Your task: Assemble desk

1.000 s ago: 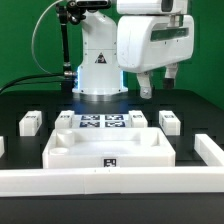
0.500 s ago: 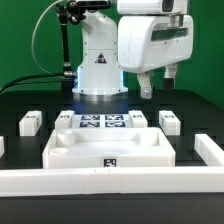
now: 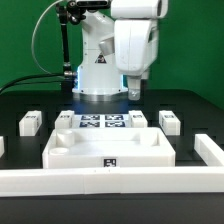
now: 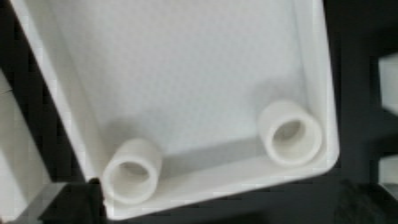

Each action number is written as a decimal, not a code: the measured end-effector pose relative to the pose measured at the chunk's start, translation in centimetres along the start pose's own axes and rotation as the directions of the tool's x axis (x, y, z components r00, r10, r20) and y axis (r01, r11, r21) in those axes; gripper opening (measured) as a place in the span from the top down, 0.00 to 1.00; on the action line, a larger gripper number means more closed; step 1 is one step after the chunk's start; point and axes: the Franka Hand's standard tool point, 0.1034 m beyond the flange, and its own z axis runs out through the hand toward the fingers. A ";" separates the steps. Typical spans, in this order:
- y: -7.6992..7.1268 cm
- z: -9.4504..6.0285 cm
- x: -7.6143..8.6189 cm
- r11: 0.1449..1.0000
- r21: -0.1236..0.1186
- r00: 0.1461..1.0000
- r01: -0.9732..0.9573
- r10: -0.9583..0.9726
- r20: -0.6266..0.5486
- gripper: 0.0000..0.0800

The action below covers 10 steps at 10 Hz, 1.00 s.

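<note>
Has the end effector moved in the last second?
Yes: the end effector has swung toward the exterior view's left, nearer the robot base behind it.

The marker board [image 3: 100,123] lies flat on the black table [image 3: 192,104], behind a long white rail [image 3: 60,181]

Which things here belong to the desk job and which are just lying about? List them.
Job:
desk panel
legs on the exterior view's left
legs on the exterior view's right

Lying about:
marker board
long white rail
</note>
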 end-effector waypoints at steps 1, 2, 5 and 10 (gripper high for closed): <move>-0.5 0.7 -1.7 0.993 0.012 0.993 0.119 -0.119 0.000 0.19; -0.8 1.5 -2.7 0.983 0.019 0.984 0.181 -0.181 -0.003 0.19; -2.0 4.6 -2.9 0.985 -0.003 0.985 0.170 -0.170 -0.017 0.19; -3.4 8.1 -3.5 0.987 0.044 0.988 0.156 -0.155 -0.027 0.19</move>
